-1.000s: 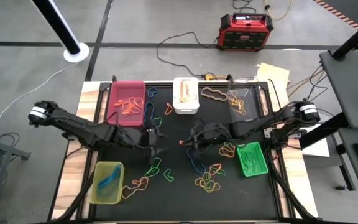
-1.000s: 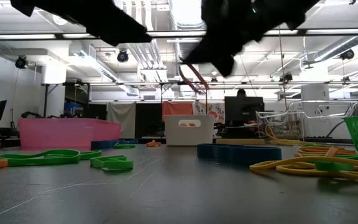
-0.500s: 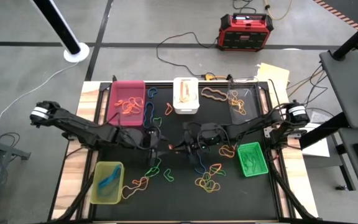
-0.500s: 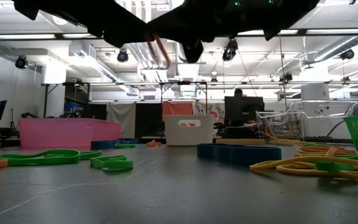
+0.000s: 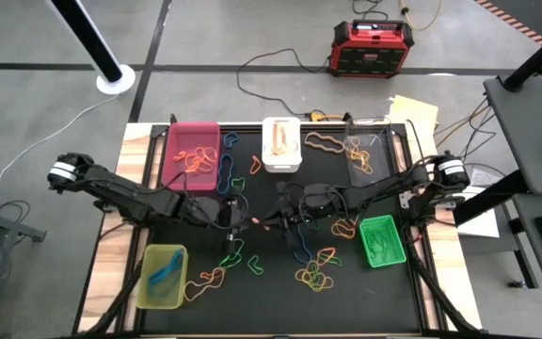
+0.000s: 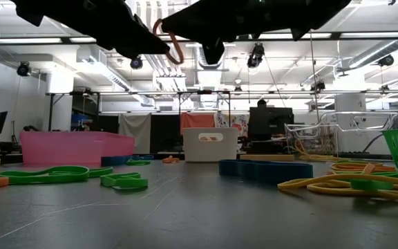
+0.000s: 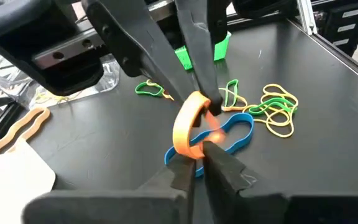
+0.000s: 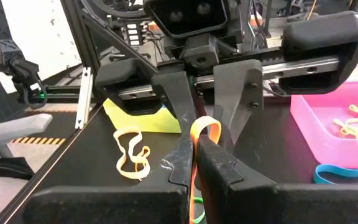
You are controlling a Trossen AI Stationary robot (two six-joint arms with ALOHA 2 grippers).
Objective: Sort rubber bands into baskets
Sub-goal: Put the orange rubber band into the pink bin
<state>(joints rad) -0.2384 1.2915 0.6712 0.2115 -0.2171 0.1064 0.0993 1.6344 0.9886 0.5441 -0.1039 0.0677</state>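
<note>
Both grippers meet mid-frame above the mat in the high view, fingers together on one orange band (image 7: 190, 124): left gripper (image 7: 205, 144) pinches one end, right gripper (image 8: 195, 149) the other. Loose bands (image 5: 313, 273) lie lower centre. Farther up: pink basket (image 5: 192, 155) upper left, white basket (image 5: 281, 144) top centre.

Orange rubber band (image 7: 190, 127) — pink basket (image 5: 192, 143), green basket (image 5: 381, 241).
</note>
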